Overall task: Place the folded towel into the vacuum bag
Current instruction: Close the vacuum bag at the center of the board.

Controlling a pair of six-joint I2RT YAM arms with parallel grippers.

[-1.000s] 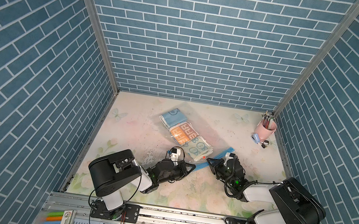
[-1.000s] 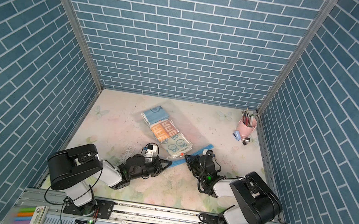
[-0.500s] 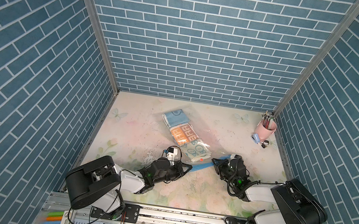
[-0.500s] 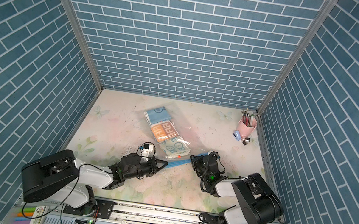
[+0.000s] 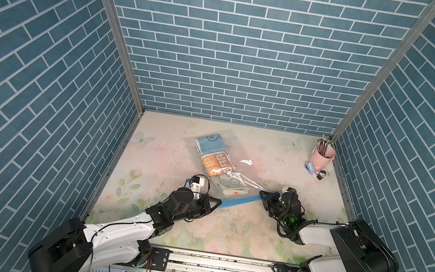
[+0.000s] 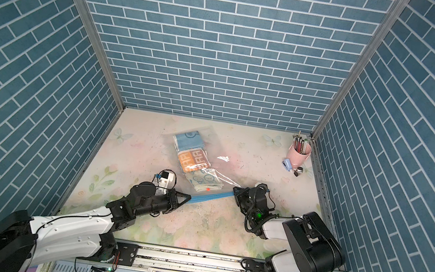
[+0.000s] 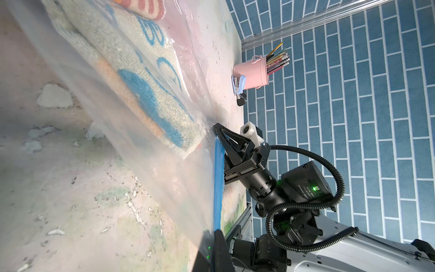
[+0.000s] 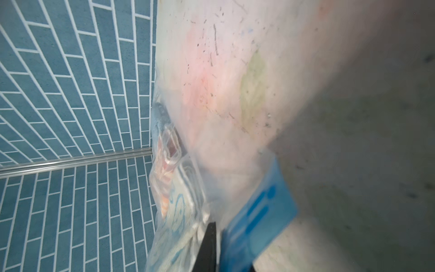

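You've got the vacuum bag (image 5: pixel 248 163) flat at table (image 5: pixel 154 162) centre, long axis running 11 to 5 o'clock, folded towel (image 5: pixel 217 161) fully inside it. The blue zip strip (image 5: pixel 239 200) at the bag's 5 o'clock end is stretched taut between both arms. Left gripper (image 5: pixel 218 202) is pinched tight on the strip's 8 o'clock end. Right gripper (image 5: pixel 262 193) is clamped on the 2 o'clock end, jaws nearly together in the left wrist view (image 7: pixel 217 128). Pink pen cup (image 5: pixel 321 158) sits in the 2 o'clock corner, well apart.

No text is clear enough to read.
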